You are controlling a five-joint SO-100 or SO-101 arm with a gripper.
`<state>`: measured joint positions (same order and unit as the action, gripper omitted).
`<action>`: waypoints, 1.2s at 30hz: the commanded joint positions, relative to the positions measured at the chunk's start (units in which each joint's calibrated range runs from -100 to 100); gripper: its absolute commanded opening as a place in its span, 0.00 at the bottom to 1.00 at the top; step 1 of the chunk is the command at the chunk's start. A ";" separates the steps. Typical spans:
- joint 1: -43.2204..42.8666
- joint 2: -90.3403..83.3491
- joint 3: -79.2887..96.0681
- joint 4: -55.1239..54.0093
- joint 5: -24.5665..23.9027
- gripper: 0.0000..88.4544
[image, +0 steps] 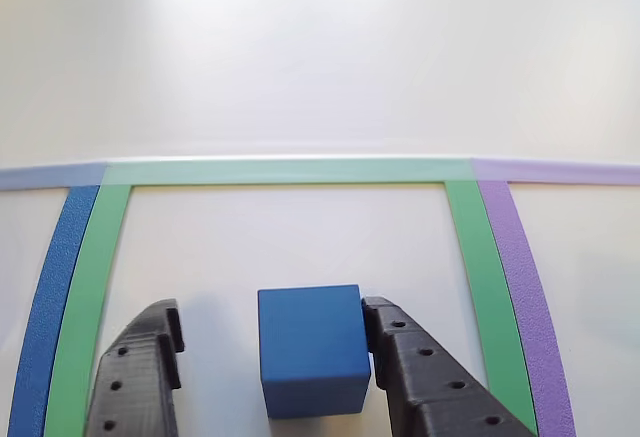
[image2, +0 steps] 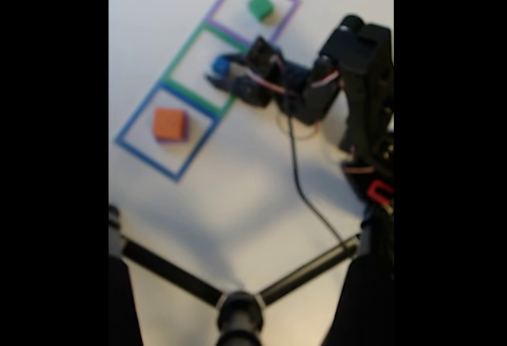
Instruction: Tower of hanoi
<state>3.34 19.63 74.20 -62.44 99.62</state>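
Blue cube (image: 312, 350) on table inside green tape square (image: 490, 267), between parted fingers of gripper (image: 275, 342); right finger (image: 400, 342) touching, left apart. Orange block (image2: 169, 123) in blue square, green cube (image2: 261, 6) in purple

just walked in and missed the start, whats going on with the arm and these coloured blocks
The arm's hand is open around the blue cube, which sits inside the green tape square. In the other view the right finger touches the cube and the left one stands apart. In the fixed view the orange block lies in the blue square and the green cube in the purple one.
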 commanded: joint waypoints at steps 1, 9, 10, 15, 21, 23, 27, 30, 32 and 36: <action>0.20 -1.68 -0.37 -1.87 0.38 0.30; 0.58 -16.10 -1.46 9.30 0.38 0.33; 0.66 -19.47 -2.01 13.19 0.38 0.31; 2.03 -36.78 -6.01 37.31 0.38 0.17; 5.61 -54.97 -16.91 74.70 0.38 0.01; 7.75 -58.89 -21.82 86.92 0.38 0.01; 11.79 -62.66 -35.63 110.80 0.38 0.01; 15.15 -63.14 -47.63 126.58 0.38 0.01; 18.35 -63.30 -55.08 136.05 0.38 0.01; 24.91 -63.70 -64.25 146.98 0.38 0.01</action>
<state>22.82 -40.82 19.95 74.40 100.00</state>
